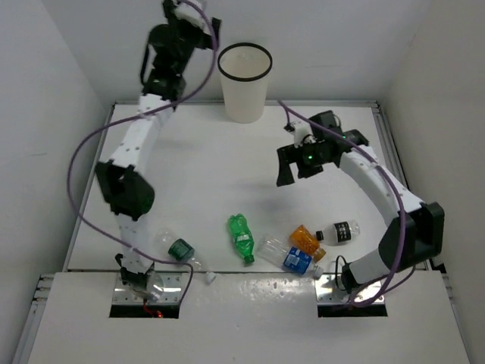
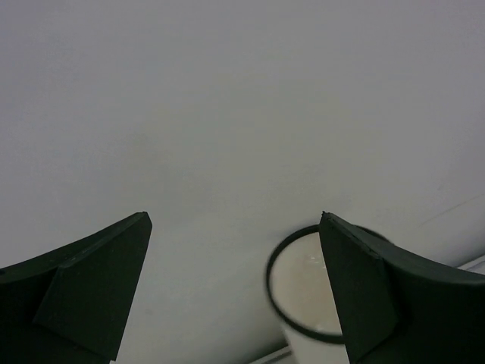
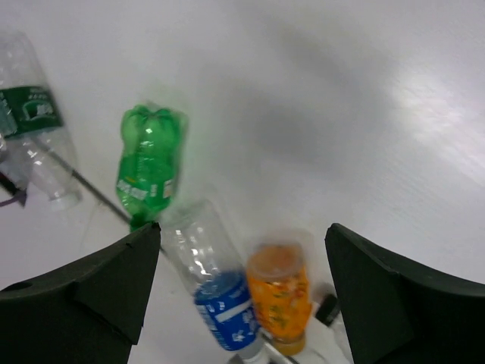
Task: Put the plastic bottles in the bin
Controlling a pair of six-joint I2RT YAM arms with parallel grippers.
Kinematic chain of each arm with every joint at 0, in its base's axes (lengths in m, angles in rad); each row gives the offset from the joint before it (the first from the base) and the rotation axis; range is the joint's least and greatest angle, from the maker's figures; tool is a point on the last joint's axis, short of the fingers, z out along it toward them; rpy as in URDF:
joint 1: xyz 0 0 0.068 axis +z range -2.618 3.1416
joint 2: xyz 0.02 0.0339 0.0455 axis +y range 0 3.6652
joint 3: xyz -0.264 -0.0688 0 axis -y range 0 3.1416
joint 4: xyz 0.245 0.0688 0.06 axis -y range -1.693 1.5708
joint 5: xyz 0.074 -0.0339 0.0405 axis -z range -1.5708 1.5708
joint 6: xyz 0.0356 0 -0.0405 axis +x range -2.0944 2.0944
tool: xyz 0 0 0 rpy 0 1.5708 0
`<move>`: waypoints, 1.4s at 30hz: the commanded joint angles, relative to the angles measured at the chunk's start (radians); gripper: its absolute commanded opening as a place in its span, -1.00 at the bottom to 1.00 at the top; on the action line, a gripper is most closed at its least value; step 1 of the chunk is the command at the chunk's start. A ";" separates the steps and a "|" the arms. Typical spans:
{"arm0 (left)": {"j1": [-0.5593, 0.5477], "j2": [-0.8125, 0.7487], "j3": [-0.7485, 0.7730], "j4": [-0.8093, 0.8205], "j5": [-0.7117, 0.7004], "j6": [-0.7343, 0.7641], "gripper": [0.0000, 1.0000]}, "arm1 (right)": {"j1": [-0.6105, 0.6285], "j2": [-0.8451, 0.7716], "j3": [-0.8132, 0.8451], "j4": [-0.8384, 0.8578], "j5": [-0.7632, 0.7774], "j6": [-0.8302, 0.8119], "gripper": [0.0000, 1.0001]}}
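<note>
Hazards: the green-label bottle [image 1: 180, 250] lay close to the left arm's base, an awkward reach. The blue-label bottle [image 1: 289, 258] and orange bottle [image 1: 306, 238] appeared to touch, so a closing finger could roll one away or pinch both. The left gripper [image 2: 235, 220], jaws wide and empty, hung high beside the bin [image 1: 244, 98], well apart from every bottle. The right gripper [image 3: 242, 231], jaws wide and empty, hovered above the touching pair, framed between its fingers. The green bottle [image 3: 148, 171] lay left of them, the dark-labelled bottle [image 1: 342, 231] right.
</note>
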 commanded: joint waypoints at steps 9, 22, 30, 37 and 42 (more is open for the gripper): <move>0.343 -0.880 -0.815 -0.480 -0.211 -0.072 1.00 | 0.421 0.156 -0.081 0.148 0.028 0.367 0.78; 0.481 -1.114 -1.068 -0.635 -0.200 -0.151 1.00 | 0.596 0.472 0.094 0.159 0.182 0.375 0.94; 0.545 -1.112 -1.103 -0.664 -0.182 -0.120 1.00 | 0.639 0.564 0.126 0.166 0.310 0.367 0.49; 0.611 -1.114 -1.154 -0.664 -0.110 -0.100 1.00 | 0.627 0.551 0.161 0.146 0.374 0.283 -0.57; 0.656 -1.083 -1.154 -0.700 0.265 0.048 1.00 | 0.524 0.477 0.478 0.090 0.234 0.131 -1.00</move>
